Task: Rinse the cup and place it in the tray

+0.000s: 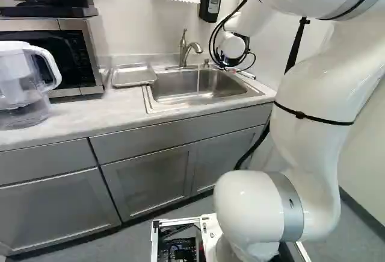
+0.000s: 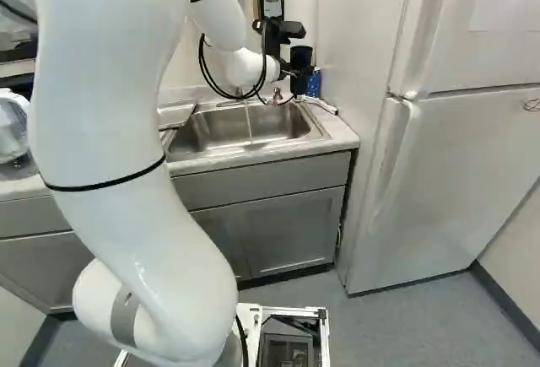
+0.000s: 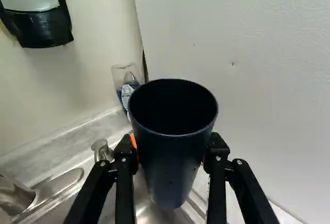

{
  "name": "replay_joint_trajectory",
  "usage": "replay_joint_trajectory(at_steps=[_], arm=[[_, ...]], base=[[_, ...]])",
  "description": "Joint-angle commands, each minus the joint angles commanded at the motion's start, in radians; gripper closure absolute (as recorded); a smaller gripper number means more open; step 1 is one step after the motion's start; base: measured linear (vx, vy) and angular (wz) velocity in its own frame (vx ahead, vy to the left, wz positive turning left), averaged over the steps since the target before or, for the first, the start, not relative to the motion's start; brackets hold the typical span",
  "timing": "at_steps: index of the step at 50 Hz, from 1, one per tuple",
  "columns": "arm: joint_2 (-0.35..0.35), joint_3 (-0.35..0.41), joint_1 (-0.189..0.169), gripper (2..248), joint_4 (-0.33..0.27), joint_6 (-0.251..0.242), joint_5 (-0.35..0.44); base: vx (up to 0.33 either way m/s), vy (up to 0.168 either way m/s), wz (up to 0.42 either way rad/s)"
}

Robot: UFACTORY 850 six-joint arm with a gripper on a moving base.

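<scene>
In the right base view my gripper (image 2: pixel 297 78) is up over the right back corner of the sink (image 2: pixel 207 139), holding the dark cup (image 2: pixel 301 56). The wrist view shows the gripper (image 3: pixel 171 149) shut on the dark blue cup (image 3: pixel 172 157), a finger at each side. The cup's mouth faces up toward the camera, and small drops show on its wall. The metal tray (image 1: pixel 133 76) lies on the counter left of the sink in the left base view. A thin stream of water runs from the faucet (image 1: pixel 191 49) into the basin, apart from the cup.
A clear bottle with blue liquid (image 3: pixel 127 87) stands in the corner beyond the cup. A soap dispenser (image 3: pixel 38 13) hangs on the wall. The white fridge (image 2: pixel 447 164) rises right of the counter; a water pitcher (image 1: pixel 24 84) and a microwave (image 1: pixel 69 57) are at the left.
</scene>
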Motion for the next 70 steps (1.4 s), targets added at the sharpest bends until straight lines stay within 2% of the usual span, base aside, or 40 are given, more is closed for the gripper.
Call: replay_joint_trajectory(at_steps=[31,34,43,70], arm=[[-0.018,-0.02,-0.038,124,-0.206,0.0,-0.051],[-0.019,-0.021,-0.043,124,-0.226,0.011,-0.056],[-0.024,-0.027,-0.053,124,-0.287,0.087,-0.074],[-0.027,-0.03,-0.059,124,-0.509,0.368,-0.128]], base=[[0.0,0.0,0.0],[0.0,0.0,0.0],[0.0,0.0,0.0],[0.0,0.0,0.0]])
